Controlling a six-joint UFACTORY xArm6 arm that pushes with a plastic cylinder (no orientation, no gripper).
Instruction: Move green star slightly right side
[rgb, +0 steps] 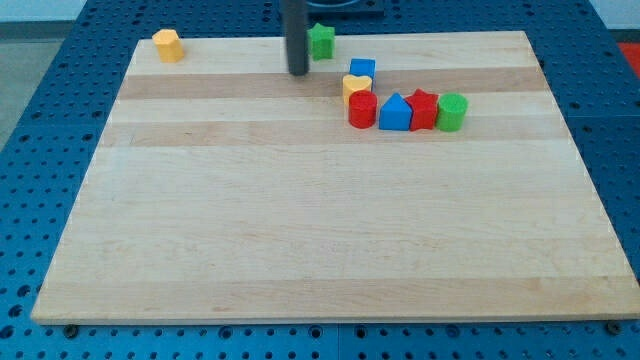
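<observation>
The green star (322, 40) sits near the top edge of the wooden board (300, 220), a little left of centre. My tip (298, 73) is just left of and slightly below the star, with a small gap between them. The dark rod rises from the tip out of the view's top and hides the star's left edge.
An orange block (167, 45) sits at the top left corner. Right of my tip is a cluster: a blue cube (363, 69), a yellow heart (356, 88), a red cylinder (362, 110), a blue triangle (395, 112), a red star (423, 109) and a green cylinder (452, 111).
</observation>
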